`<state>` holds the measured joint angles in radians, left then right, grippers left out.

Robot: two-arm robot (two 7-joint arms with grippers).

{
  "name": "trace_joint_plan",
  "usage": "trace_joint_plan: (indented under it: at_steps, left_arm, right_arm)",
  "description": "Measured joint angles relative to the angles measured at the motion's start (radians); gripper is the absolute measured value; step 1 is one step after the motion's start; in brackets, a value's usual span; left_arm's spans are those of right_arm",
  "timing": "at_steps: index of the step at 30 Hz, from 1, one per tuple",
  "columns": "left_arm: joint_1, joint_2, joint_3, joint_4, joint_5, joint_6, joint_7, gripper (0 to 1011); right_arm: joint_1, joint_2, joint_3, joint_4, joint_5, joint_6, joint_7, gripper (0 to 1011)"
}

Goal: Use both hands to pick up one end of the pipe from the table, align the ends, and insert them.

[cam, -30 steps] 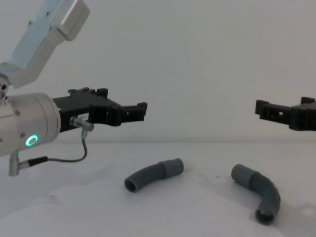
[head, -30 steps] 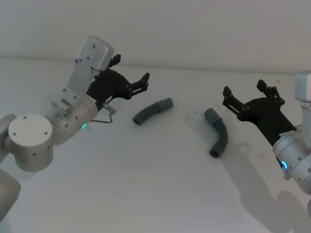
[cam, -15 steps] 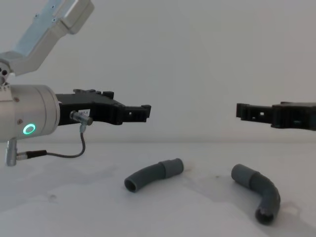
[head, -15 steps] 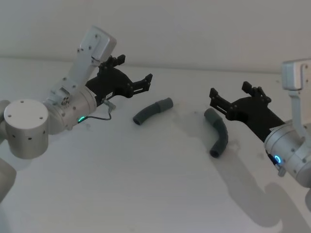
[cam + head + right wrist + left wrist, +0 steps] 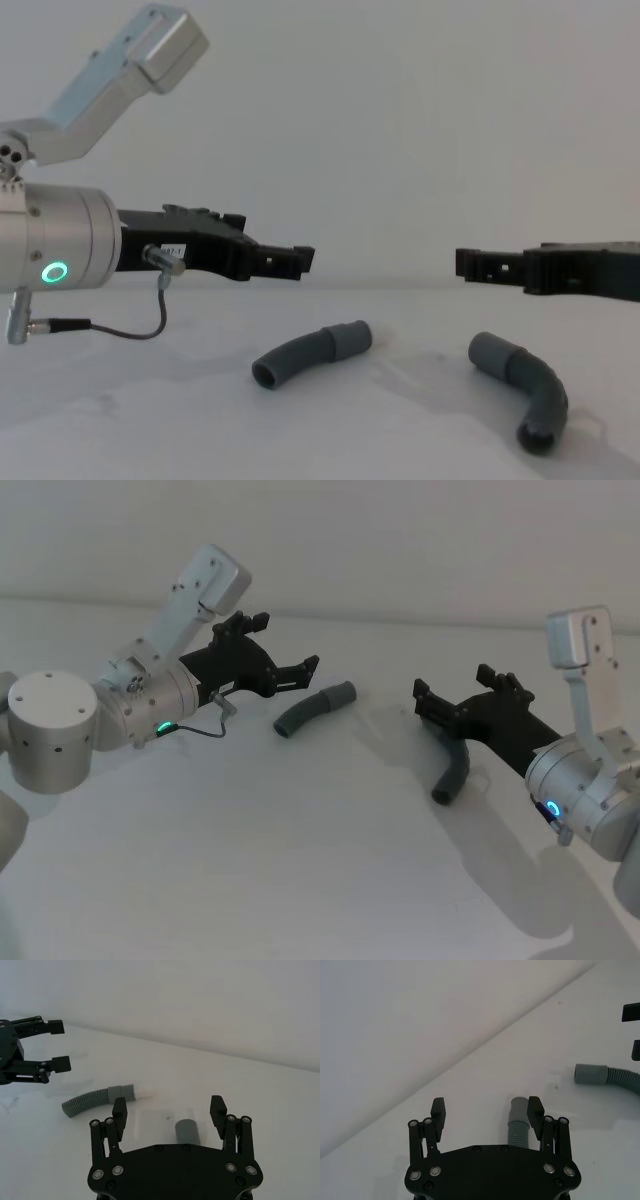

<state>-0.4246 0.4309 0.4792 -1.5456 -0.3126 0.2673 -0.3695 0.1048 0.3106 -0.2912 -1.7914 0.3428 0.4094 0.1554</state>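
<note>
Two dark grey pipe pieces lie apart on the white table point(image 5: 250, 860). The curved ribbed pipe point(image 5: 312, 708) point(image 5: 305, 353) has a grey collar. My left gripper point(image 5: 285, 645) point(image 5: 487, 1110) hovers open just left of it and above it, with the collar end between its fingers in the left wrist view. The elbow pipe point(image 5: 455, 765) point(image 5: 525, 385) lies to the right. Its socket mouth point(image 5: 187, 1132) sits under my open right gripper point(image 5: 452, 685) point(image 5: 168, 1110), which hides its upper part in the head view.
A pale wall rises behind the table's far edge. A thin grey cable point(image 5: 150, 320) loops under the left wrist. Bare table surface lies between the two pipes and in front of them.
Both grippers have come lower and closer to the pipes. The right one slid left over the elbow pipe; the left one advanced toward the curved pipe. Neither pipe moved.
</note>
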Motion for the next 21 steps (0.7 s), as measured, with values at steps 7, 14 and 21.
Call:
trace_joint_plan:
  at_steps: [7,14,21]
  left_arm:
    - [-0.012,-0.003,0.006,0.03,-0.002,0.011,-0.031,1002]
    - [-0.018,-0.008,0.013,0.061,0.0,0.019,-0.052,1002]
    - [-0.026,-0.013,0.025,0.096,0.014,0.026,-0.07,1002]
  right_arm:
    - [0.004,-0.003,-0.005,0.023,-0.006,0.0,0.012,1010]
    - [-0.001,-0.004,-0.005,0.035,-0.01,0.0,0.021,1010]
    - [-0.006,-0.004,-0.006,0.048,-0.021,0.0,0.025,1010]
